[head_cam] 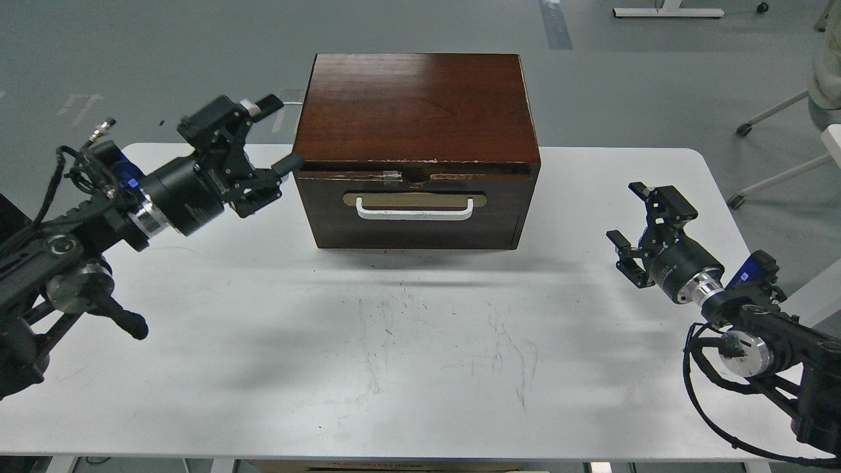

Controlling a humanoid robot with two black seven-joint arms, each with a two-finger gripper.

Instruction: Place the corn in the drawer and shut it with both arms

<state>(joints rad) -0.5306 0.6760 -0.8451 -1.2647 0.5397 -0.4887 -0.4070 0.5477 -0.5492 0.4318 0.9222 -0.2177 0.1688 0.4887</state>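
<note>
The dark reddish-brown wooden box [415, 98] stands at the back middle of the white table [420, 368]. Its drawer [414, 210] is pushed in, with the white bar handle [414, 210] facing me. The corn is out of view. My left gripper [253, 154] is open and empty, raised just left of the box's front left corner, one finger tip close to that corner. My right gripper [640, 226] is open and empty, above the table well to the right of the box.
A chair base with castors [775, 131] and a white frame [667, 11] stand on the grey floor behind the table. Scuff marks cover the table's middle [447, 328].
</note>
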